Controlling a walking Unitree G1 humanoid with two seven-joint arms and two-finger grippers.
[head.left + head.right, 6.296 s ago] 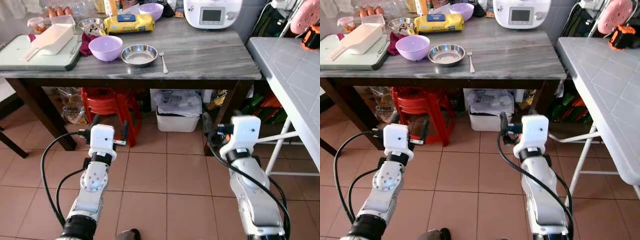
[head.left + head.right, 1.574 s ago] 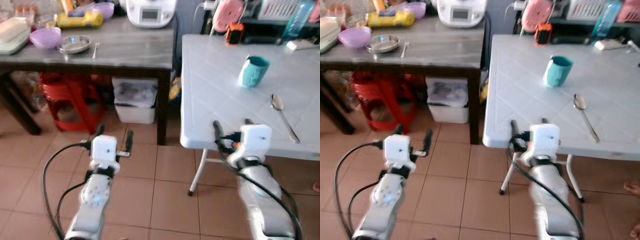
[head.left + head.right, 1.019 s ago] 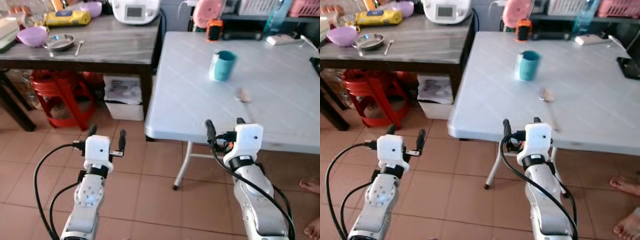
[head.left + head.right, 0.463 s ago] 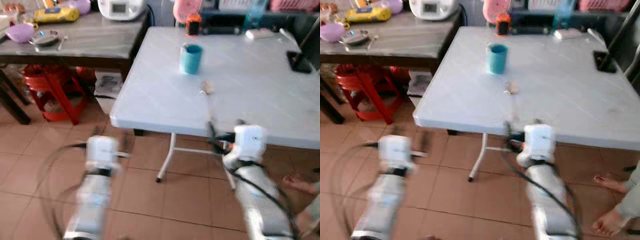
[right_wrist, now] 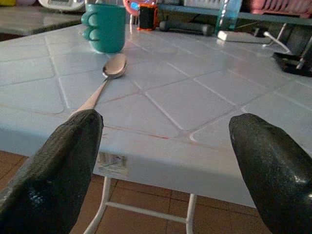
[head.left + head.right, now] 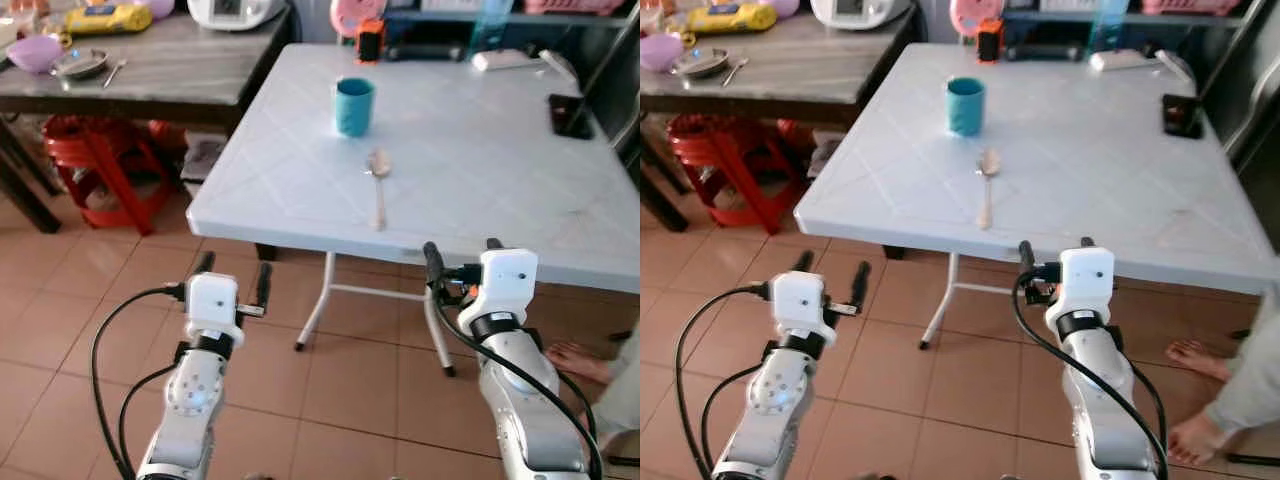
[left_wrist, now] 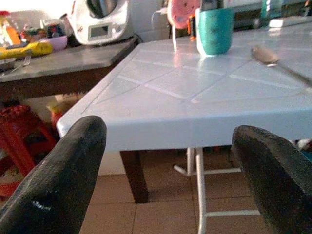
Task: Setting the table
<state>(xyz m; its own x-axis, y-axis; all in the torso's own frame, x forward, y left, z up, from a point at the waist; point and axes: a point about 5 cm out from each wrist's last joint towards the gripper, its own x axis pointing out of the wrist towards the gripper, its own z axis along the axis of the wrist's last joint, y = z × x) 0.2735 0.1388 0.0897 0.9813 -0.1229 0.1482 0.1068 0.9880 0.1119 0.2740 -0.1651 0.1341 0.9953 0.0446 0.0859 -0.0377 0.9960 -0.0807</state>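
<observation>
Two grippers, both with fingers spread wide and holding nothing. Left gripper (image 6: 233, 279) hanging low over the tiled floor (image 6: 60, 300), short of the white table's (image 6: 470, 170) near corner and below its edge. Right gripper (image 6: 458, 262) raised just under the near rim, almost at tabletop level, probably carried there to be ready for a reach across the surface.

Further out on the tabletop, a spoon (image 6: 377, 180) lying flat, bowl away from the robot, handle trailing back toward the near edge; seen along the right gripper's line in the right wrist view, so likely the first thing within reach. Just beyond the spoon's bowl, a teal cup (image 6: 354, 106) standing upright, apart from the spoon, not touching. Laid together like a place setting begun but not squared up.

Off to the left, a grey wooden table (image 6: 180, 70) bearing a purple bowl (image 6: 32, 53), a steel dish (image 6: 80, 65) and a fork (image 6: 114, 72), close beside the white table; presumably the stock to draw from. Near the floor at far right, a person's foot (image 6: 572, 357).
</observation>
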